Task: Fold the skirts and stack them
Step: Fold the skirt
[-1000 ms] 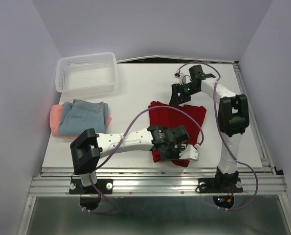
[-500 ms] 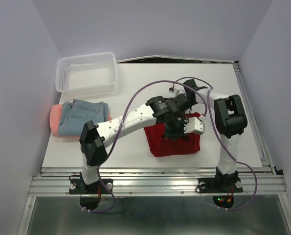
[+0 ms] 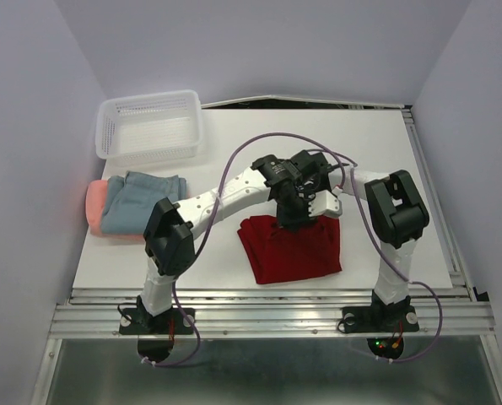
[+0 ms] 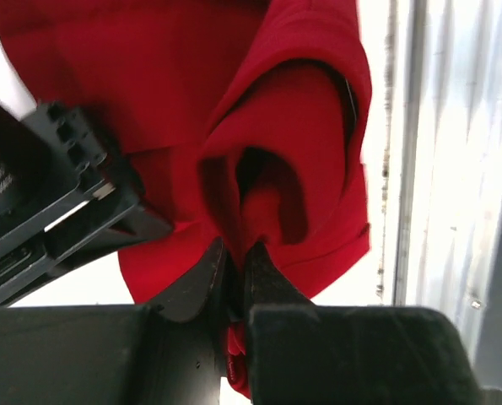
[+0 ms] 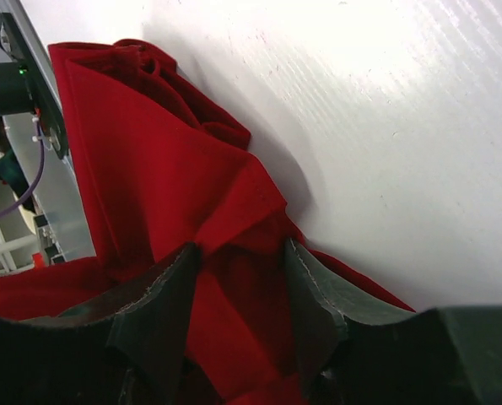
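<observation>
Now our left gripper (image 4: 234,253) pinches a fold of the red skirt (image 3: 294,253), which lies by the table's (image 3: 385,152) near edge; the right gripper (image 5: 240,257) straddles the cloth, jaws apart. We should align the edges before releasing.

White plastic mesh basket (image 3: 149,152) sat upright at the far-left corner of the white surface (image 3: 234,143). Grooved aluminium rails (image 3: 267,316) ran along the surface's near edge, another rail (image 3: 443,228) down its right side. Pale lilac walls (image 3: 31,126) stood left, right and behind.
</observation>
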Robot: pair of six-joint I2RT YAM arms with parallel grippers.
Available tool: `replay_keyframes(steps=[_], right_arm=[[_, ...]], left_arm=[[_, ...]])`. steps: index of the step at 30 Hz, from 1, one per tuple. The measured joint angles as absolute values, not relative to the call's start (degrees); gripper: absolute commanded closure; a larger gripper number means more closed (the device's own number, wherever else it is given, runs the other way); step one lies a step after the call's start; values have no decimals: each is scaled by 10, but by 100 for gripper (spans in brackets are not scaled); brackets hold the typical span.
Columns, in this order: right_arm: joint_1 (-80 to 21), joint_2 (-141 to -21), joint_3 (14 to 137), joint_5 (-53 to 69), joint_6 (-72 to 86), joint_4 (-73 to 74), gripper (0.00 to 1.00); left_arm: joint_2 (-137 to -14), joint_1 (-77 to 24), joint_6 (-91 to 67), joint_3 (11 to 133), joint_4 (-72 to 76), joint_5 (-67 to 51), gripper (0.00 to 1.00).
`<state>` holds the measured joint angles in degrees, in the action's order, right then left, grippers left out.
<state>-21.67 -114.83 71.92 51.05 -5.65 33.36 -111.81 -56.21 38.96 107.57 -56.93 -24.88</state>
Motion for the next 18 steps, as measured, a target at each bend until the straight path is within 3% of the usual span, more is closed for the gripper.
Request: replay_keyframes(steps=[11, 14, 18], right_arm=[[-224, -1140, 716, 506, -51, 334, 45], [-227, -1141, 747, 485, -47, 349, 39], [-224, -1146, 820, 459, -42, 364, 40]], left_arm=[[-1099, -542, 366, 924, -413, -157, 100], [-1084, -547, 366, 895, -385, -149, 100], [-1054, -562, 370, 857, -364, -142, 100]])
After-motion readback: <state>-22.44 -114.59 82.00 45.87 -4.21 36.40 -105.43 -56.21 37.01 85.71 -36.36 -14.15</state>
